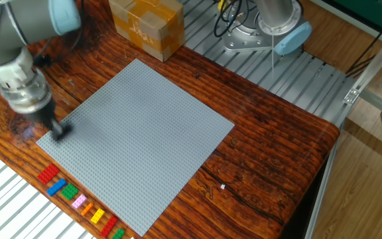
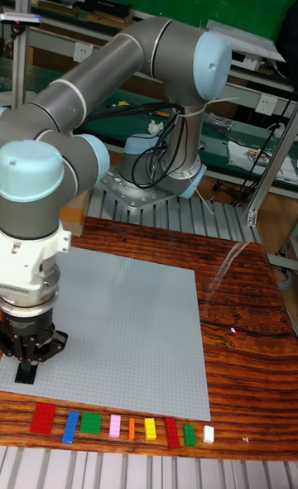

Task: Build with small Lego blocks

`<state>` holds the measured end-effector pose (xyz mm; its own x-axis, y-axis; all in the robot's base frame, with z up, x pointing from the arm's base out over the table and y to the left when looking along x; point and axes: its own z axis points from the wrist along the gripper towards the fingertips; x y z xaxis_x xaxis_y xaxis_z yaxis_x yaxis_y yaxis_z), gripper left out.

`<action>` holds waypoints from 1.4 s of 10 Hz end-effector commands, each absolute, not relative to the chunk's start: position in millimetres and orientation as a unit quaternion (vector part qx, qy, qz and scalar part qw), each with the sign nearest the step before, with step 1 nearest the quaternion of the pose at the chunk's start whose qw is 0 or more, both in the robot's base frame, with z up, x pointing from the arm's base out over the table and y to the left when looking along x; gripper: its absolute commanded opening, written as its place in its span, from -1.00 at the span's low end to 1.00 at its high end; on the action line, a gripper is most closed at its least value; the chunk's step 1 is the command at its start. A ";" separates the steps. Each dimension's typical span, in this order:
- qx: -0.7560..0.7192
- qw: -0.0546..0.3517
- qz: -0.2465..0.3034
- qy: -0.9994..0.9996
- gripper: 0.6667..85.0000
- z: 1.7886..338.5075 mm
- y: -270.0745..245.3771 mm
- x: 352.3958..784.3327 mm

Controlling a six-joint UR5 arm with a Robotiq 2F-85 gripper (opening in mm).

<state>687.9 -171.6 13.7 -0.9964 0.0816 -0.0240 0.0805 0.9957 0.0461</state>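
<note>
1. The gripper stands at the near-left corner of the grey studded baseplate, its black fingers down on the plate, brought together; whether they pinch a black brick cannot be told.
2. The small Lego blocks lie in a row on the glossy grained wooden table, just beside the plate's near edge: red, blue, green, pink, orange, yellow, red, green, white.
3. A brown cardboard box sits beyond the plate's far corner.
</note>
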 end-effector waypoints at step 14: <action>-0.009 -0.043 0.003 0.999 -0.11 24.5 -203.1 653.9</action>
